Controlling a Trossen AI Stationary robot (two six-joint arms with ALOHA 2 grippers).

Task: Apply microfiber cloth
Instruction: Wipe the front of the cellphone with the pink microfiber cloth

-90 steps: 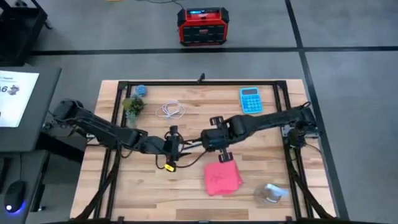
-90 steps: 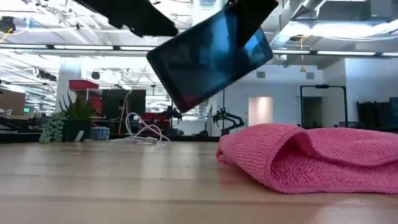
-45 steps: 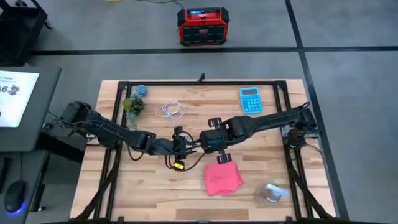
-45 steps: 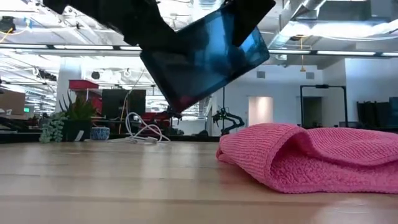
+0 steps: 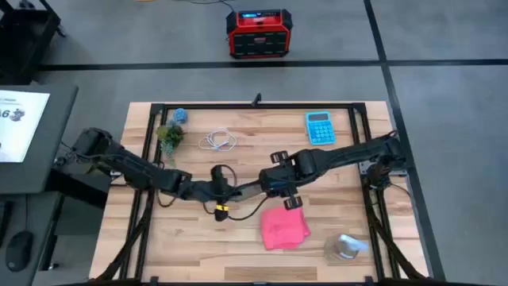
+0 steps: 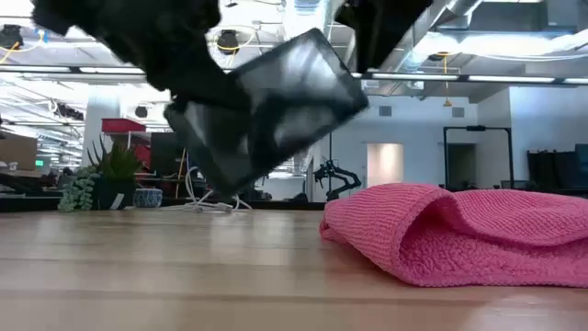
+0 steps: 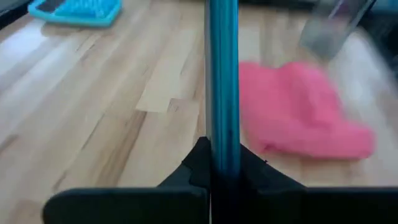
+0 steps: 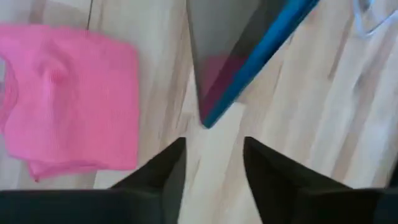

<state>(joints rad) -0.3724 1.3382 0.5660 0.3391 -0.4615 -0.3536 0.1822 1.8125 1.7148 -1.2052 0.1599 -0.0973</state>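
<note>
My left gripper (image 7: 217, 177) is clamped on the tablet (image 6: 266, 110), holding it tilted in the air just beside the microfiber cloth (image 5: 283, 228). My right gripper (image 8: 211, 168) hangs with fingers apart near the tablet. The cloth lies crumpled on the table (image 5: 190, 246).

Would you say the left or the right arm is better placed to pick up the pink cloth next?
Likely the right: the right gripper hangs open near the microfiber cloth, while the left gripper grips the tablet.
</note>
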